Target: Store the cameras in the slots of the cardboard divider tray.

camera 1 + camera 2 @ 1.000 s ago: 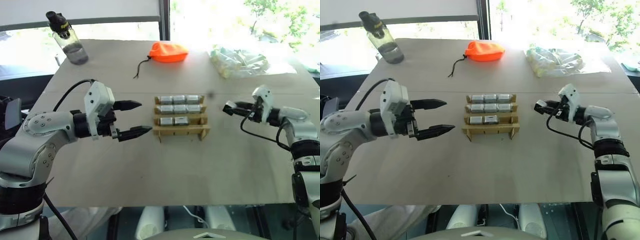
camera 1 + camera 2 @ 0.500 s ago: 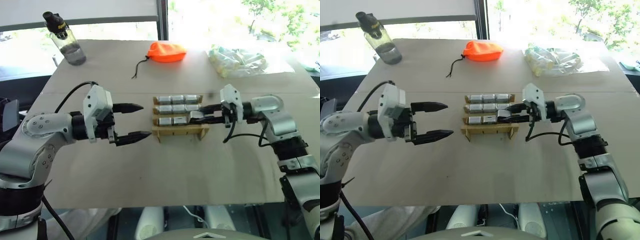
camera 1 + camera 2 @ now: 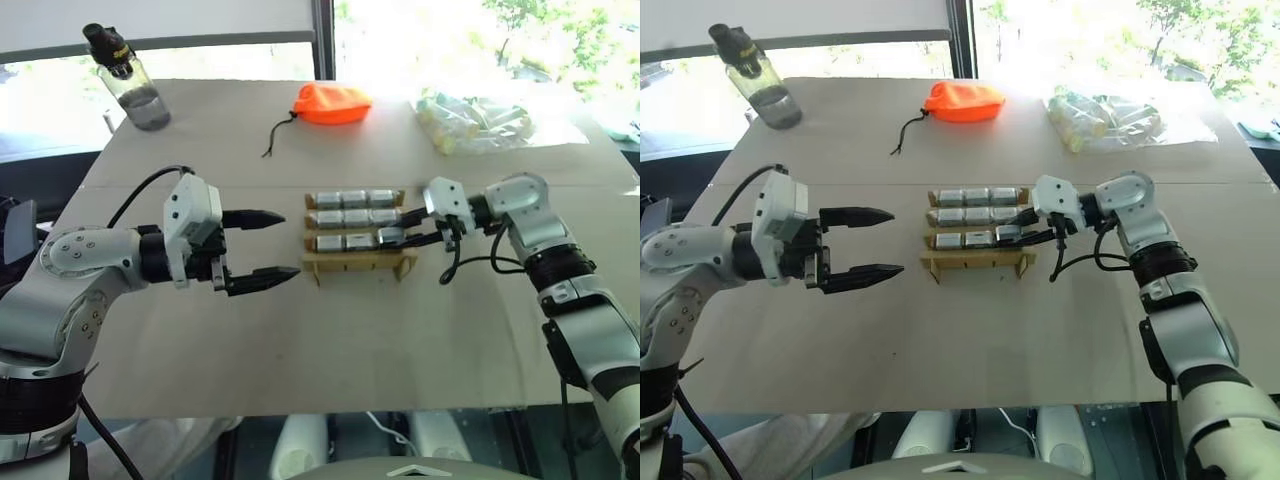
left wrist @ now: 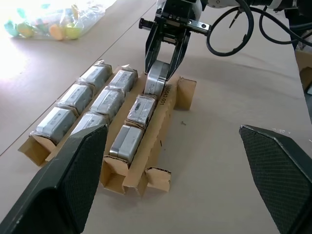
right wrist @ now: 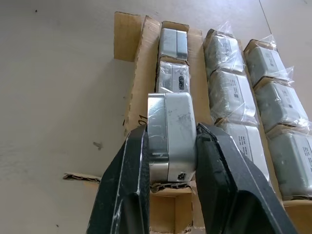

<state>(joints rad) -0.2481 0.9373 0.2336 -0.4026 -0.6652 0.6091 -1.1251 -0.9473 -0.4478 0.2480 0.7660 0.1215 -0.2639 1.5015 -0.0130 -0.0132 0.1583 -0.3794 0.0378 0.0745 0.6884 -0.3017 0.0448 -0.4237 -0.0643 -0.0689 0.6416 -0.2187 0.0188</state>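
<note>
Right end effector [image 3: 1025, 232] swung in from tray's right, pinching camera [image 5: 170, 138] over cardboard divider tray [image 3: 360, 265]'s last open slot.

Small black print runs along the cardboard divider tray [image 4: 165, 95], too small to read.

Brushed silver metal on the camera [image 5: 170, 136], faint scuffs across its face, pinched between matt black plastic fingers [image 5: 222, 180] of the right gripper [image 5: 170, 195]. Crinkly glossy clear film around the other cameras [image 5: 229, 92] at right of that frame. Raw tan cardboard on the divider tray [image 5: 131, 73], rough at its cut edges. Smooth, matt beige table [image 3: 330, 330]. Orange cloth pouch [image 3: 334, 103] at upper centre, clear shiny plastic bag [image 3: 480, 120] upper right.
</note>
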